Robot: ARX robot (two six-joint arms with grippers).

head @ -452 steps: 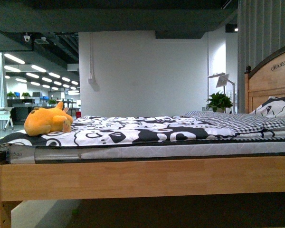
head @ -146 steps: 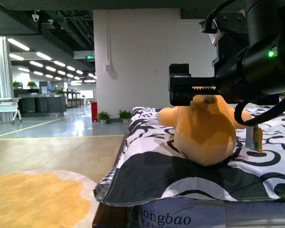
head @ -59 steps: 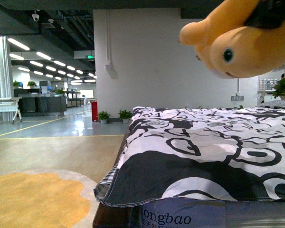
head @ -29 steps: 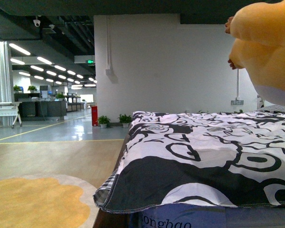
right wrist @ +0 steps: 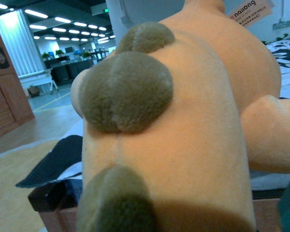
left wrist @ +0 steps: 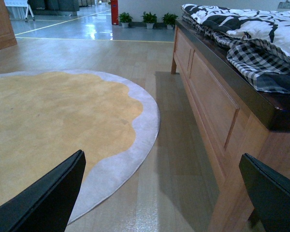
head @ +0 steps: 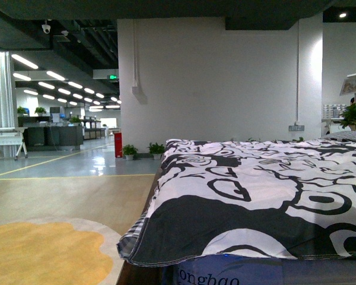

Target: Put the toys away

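The plush toy (right wrist: pixel 193 125), orange and fuzzy with dull olive bumps (right wrist: pixel 125 92) along it, fills the right wrist view, very close to the camera. A paper tag (right wrist: pixel 249 8) shows at its far end. Below it lie the edge of the black-and-white bed cover (right wrist: pixel 53 162) and the floor. The toy hides the right jaws, so I cannot tell how they stand. The left jaws are wide apart and hold nothing; their two dark fingers (left wrist: pixel 43 198) frame the yellow rug (left wrist: pixel 48 121) with its pale border, low over the floor beside the wooden bed frame (left wrist: pixel 208 101). In the front view the patterned cover (head: pixel 255 190) spreads over the bed's corner, with the rug (head: pixel 41 252) on the floor to the left.
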